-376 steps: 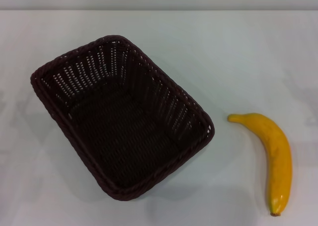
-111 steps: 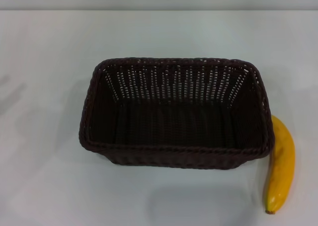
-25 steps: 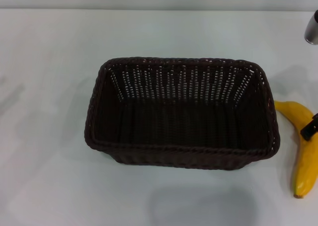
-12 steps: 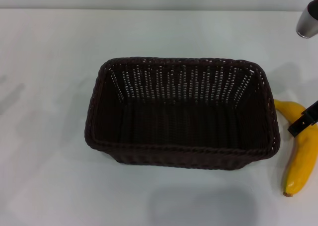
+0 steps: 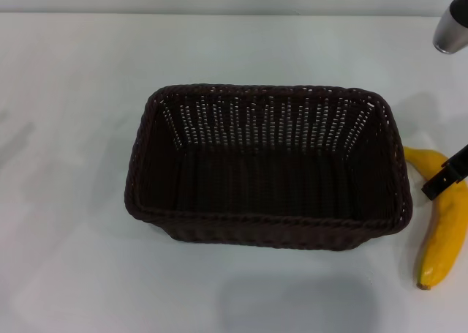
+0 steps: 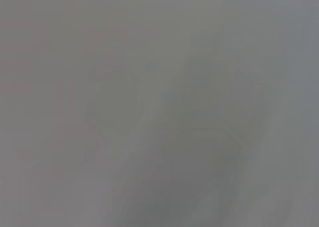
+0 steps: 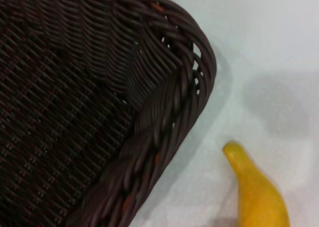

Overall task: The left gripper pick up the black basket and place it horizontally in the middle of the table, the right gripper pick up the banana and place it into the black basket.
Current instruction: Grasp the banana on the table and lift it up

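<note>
The black basket [image 5: 268, 223] stands lengthwise across the middle of the white table [image 5: 73, 69], open side up and with nothing inside. The yellow banana [image 5: 443, 234] lies just right of the basket's right end, its stem end up near the rim. My right gripper [image 5: 444, 181] comes in from the right edge, one thin black finger across the banana's upper part, the gripper open. The arm's silver-grey segment [image 5: 450, 27] shows at the top right. In the right wrist view the basket's corner [image 7: 169, 102] and the banana's tip [image 7: 251, 184] are close together. The left gripper is out of view.
Bare white tabletop runs left of the basket [image 5: 66, 201] and in front of it. The left wrist view shows only a blank grey surface. The table's far edge runs along the top of the head view.
Over the last second the banana's lower end swung left toward the basket and the right finger shifted slightly left with it. Earlier, the basket went from diagonal to horizontal.
</note>
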`<action>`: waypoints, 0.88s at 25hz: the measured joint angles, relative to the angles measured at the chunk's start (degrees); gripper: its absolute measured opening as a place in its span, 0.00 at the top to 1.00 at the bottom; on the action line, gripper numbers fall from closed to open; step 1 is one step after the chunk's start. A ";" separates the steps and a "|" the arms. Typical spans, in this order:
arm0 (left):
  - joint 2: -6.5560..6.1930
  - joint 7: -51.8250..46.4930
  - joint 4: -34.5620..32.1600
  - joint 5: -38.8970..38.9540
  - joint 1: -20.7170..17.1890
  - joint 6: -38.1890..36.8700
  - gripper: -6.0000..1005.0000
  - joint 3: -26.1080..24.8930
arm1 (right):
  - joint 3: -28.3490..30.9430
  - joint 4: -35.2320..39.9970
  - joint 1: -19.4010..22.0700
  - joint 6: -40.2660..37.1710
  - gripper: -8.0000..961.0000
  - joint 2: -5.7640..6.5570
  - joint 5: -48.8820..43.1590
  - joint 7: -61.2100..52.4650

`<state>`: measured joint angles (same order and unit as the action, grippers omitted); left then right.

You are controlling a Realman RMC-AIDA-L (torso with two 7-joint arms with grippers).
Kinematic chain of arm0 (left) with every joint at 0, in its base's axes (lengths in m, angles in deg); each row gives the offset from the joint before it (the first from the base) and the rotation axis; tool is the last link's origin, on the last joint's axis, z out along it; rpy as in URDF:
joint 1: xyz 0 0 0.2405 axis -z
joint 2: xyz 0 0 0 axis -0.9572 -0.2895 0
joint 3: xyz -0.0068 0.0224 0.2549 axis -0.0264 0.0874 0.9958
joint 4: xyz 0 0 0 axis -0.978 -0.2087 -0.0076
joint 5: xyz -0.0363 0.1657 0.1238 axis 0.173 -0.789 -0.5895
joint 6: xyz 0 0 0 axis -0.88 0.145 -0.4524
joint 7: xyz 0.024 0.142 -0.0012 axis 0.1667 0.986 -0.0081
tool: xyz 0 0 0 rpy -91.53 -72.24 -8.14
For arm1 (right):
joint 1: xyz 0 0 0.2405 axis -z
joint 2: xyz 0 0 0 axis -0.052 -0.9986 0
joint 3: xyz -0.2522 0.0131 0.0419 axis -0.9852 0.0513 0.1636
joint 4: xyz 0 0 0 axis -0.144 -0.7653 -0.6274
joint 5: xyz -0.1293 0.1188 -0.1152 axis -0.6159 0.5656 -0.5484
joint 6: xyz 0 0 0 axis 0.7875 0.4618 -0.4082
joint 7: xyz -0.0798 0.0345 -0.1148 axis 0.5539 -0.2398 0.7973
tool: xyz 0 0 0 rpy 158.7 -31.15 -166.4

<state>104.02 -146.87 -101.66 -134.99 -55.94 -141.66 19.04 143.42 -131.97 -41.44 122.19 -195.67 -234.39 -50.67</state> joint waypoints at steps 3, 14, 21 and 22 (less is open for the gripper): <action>-0.01 0.00 0.00 0.07 0.00 0.26 0.33 0.00 | -0.28 -0.80 0.22 0.23 0.16 -0.08 0.02 -0.29; -0.11 -0.08 0.00 0.31 -0.08 0.54 0.33 0.01 | -3.71 -1.06 0.30 -0.40 0.19 -0.23 -0.81 -2.81; -0.10 -0.08 0.00 0.28 -0.13 0.60 0.33 0.01 | -7.71 -1.81 0.32 -1.31 0.21 -0.22 -3.39 -4.47; -0.10 -0.08 0.00 0.28 -0.13 0.61 0.33 0.01 | -7.87 -1.96 0.34 -1.32 0.21 -0.22 -3.57 -4.47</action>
<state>103.92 -146.95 -101.66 -134.70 -56.07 -141.06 19.04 135.55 -133.93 -41.10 120.87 -195.90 -237.96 -55.15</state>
